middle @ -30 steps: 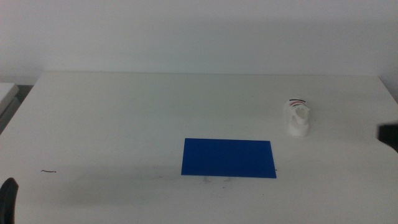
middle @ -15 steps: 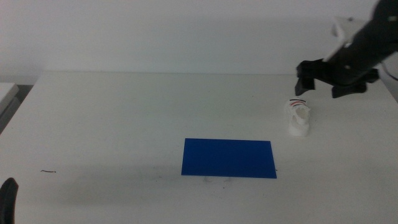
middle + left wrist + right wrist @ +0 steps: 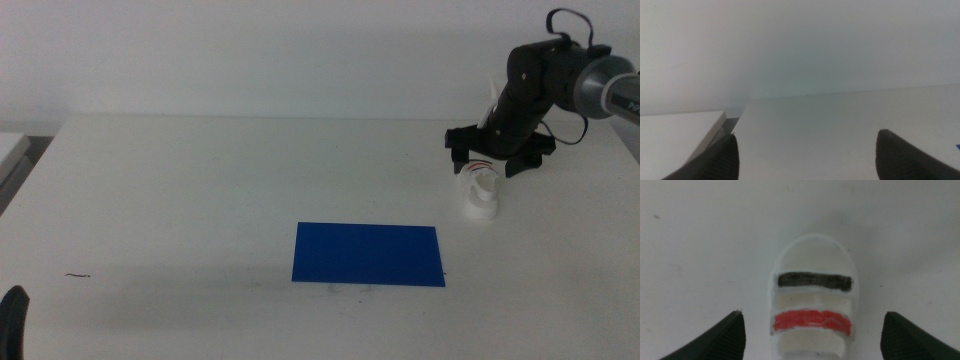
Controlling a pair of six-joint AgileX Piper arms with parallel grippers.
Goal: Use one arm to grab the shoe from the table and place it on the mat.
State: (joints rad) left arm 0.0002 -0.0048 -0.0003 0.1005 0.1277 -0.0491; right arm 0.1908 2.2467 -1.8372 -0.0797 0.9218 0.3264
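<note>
The white shoe [image 3: 478, 190] with a dark and a red strap stands on the table [image 3: 250, 180] at the right, a short way right of and behind the blue mat [image 3: 367, 254]. My right arm [image 3: 545, 85] reaches in from the right, and its gripper [image 3: 498, 157] hangs open just above the shoe's far end. In the right wrist view the shoe [image 3: 812, 300] lies between the two spread jaws of the gripper [image 3: 812, 340], untouched. My left gripper [image 3: 12, 320] waits at the bottom left edge; in its wrist view the gripper [image 3: 805, 160] is open and empty.
A faint dark scuff mark [image 3: 78, 275] lies on the table at the front left. A white ledge [image 3: 10, 150] stands beside the table's far left corner. A plain white wall rises behind the table.
My right arm came in from the right edge and moved down and left over the shoe. The shoe, the mat and the left gripper have not moved.
</note>
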